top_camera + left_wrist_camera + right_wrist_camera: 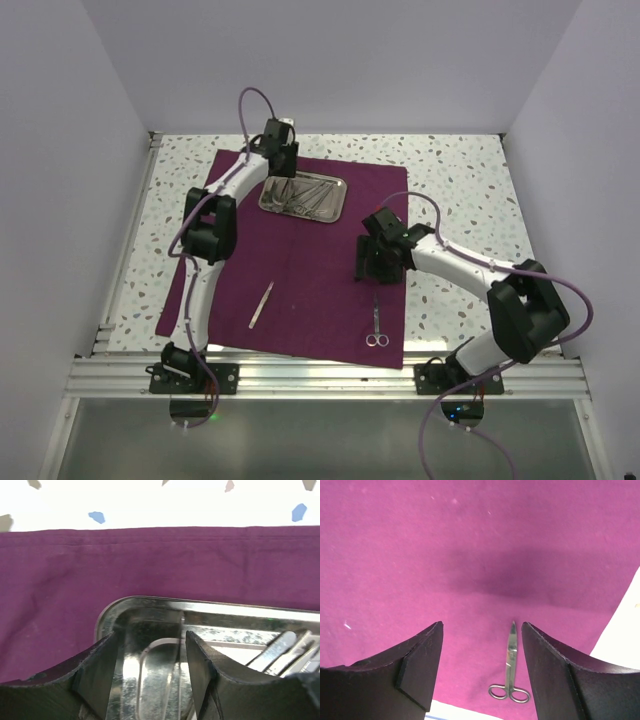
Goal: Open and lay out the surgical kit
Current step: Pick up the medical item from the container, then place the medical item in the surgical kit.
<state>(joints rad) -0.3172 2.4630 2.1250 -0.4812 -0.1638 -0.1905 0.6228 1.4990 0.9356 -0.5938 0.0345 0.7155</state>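
Maroon cloth (300, 260), scissors (377, 325) lengthwise, tips toward far edge.

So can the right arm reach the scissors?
Probably yes. The scissors lie flat and alone on the purple cloth, a little toward the arm's base from the right gripper, which is open and empty. Nothing sits between them.

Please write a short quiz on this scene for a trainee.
1. True or false: the right gripper holds the ring-handled silver scissors.
2. The left gripper is above: A) the shiny rectangular steel tray, B) the slim silver tweezers, C) the scissors.
3. On what do the tweezers lie?
Key: 1 false, the right gripper is open and the scissors lie free; 2 A; 3 the large dark purple cloth wrap.
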